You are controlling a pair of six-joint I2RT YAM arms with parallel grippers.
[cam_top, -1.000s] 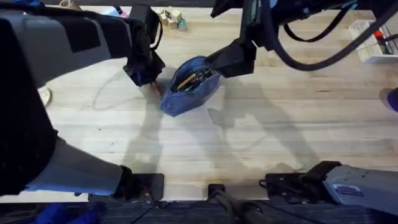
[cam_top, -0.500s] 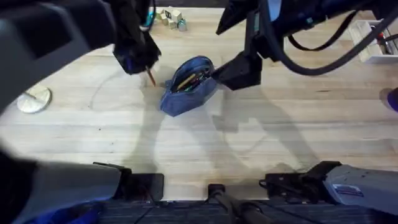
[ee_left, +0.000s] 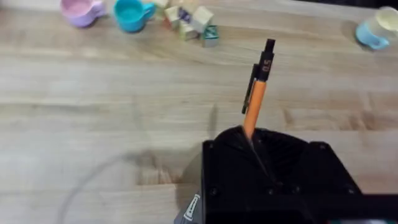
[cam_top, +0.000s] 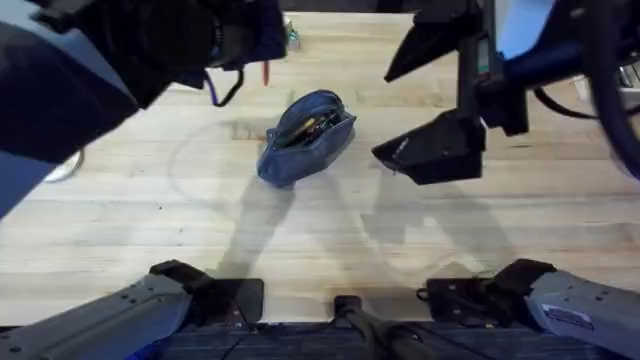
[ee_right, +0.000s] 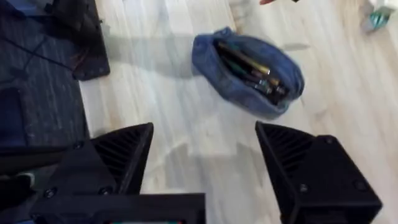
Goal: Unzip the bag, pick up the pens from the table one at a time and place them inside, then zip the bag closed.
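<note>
The blue-grey bag (cam_top: 305,135) lies unzipped on the table (cam_top: 150,230), with pens (cam_top: 305,128) showing in its opening. My left gripper (cam_top: 258,45) hangs high above the table, left of and beyond the bag, shut on an orange pen (cam_top: 265,72). In the left wrist view that pen (ee_left: 255,102) sticks up from between the fingers, its black clip and tip pointing away from the gripper (ee_left: 256,144). My right gripper (cam_top: 385,112) hovers to the right of the bag, open and empty. In the right wrist view the open bag (ee_right: 249,71) lies beyond its spread fingers (ee_right: 308,165).
A pink cup (ee_left: 81,9), a teal cup (ee_left: 130,12), small blocks (ee_left: 193,22) and a pale blue cup (ee_left: 376,31) stand along the far side. A white disc (cam_top: 62,168) lies at the left. A dark mat (ee_right: 56,43) borders the table.
My left gripper has risen from the table beside the bag with the orange pen in it. My right gripper has drawn back from the bag to the right.
</note>
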